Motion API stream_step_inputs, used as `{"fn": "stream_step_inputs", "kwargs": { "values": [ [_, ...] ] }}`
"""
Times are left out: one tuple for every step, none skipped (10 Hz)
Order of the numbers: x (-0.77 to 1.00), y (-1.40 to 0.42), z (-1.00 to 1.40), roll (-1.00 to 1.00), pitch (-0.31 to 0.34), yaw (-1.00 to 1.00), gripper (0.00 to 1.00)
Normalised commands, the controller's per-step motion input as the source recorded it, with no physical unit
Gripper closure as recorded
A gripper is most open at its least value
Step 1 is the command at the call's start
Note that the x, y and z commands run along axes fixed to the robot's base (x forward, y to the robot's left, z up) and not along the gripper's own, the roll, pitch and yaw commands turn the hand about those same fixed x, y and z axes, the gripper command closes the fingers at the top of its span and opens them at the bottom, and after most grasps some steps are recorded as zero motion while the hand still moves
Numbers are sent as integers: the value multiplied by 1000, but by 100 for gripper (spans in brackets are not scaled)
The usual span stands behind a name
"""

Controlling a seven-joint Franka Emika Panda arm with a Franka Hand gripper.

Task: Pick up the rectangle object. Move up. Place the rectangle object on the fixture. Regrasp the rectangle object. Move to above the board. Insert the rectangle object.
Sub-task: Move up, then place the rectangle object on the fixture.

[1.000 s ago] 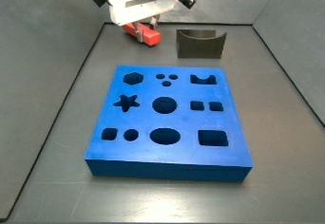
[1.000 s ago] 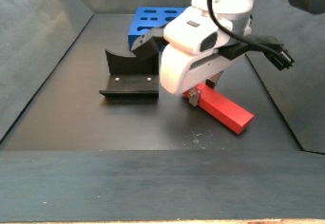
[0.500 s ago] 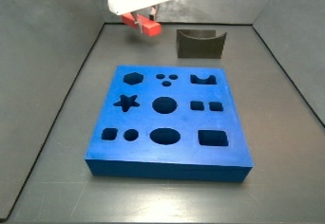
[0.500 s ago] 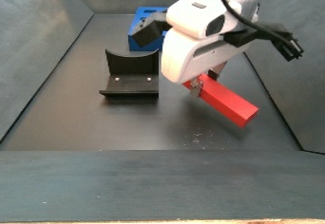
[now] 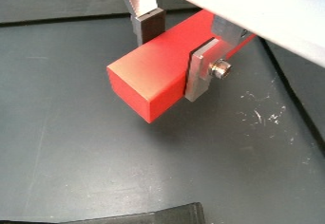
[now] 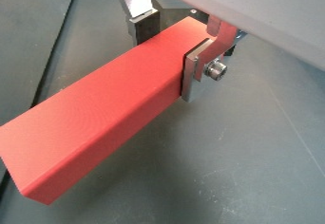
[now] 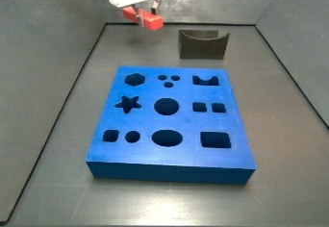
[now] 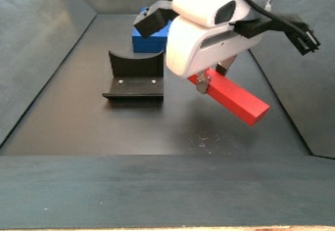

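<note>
My gripper [image 5: 176, 47] is shut on the rectangle object [image 5: 159, 71], a red-orange block that also shows in a wrist view [image 6: 102, 123]. The silver fingers [image 6: 197, 71] clamp its long sides near one end. In both side views the gripper [image 8: 203, 81] holds the rectangle object [image 8: 236, 100] [image 7: 149, 19] tilted in the air above the dark floor. The fixture [image 8: 133, 80] [image 7: 202, 44] stands on the floor beside it, apart from it. The blue board [image 7: 172, 125] with dark cut-out holes lies flat; only a corner of the board [image 8: 147, 34] shows behind the arm.
Dark walls [image 7: 77, 87] enclose the floor on all sides. The white arm body [image 8: 210, 20] hides much of the board in a side view. A dark edge, perhaps the fixture [image 5: 159, 215], shows at a wrist view's border.
The gripper has risen with the rectangle object, lifting it off the floor and higher above it. The fixture and board have not moved.
</note>
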Motion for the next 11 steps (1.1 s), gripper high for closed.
{"fn": "stream_step_inputs", "kwargs": {
  "values": [
    [-20, -17, 258, 137, 171, 26, 100],
    [-18, -18, 214, 133, 177, 32, 100],
    [-19, -18, 185, 126, 179, 32, 100],
    [-20, -17, 168, 126, 180, 32, 100],
    [0, 0, 1000, 0, 0, 0, 100],
    [1, 0, 1000, 12, -3, 3, 100],
    [-12, 0, 1000, 15, 22, 3, 100],
    [-21, 0, 1000, 20, 44, 0, 100],
    [-23, 2, 1000, 28, 68, -4, 100],
    [-23, 3, 1000, 38, 94, -7, 100],
    [-26, 6, 1000, 56, 124, -10, 100]
  ]
}}
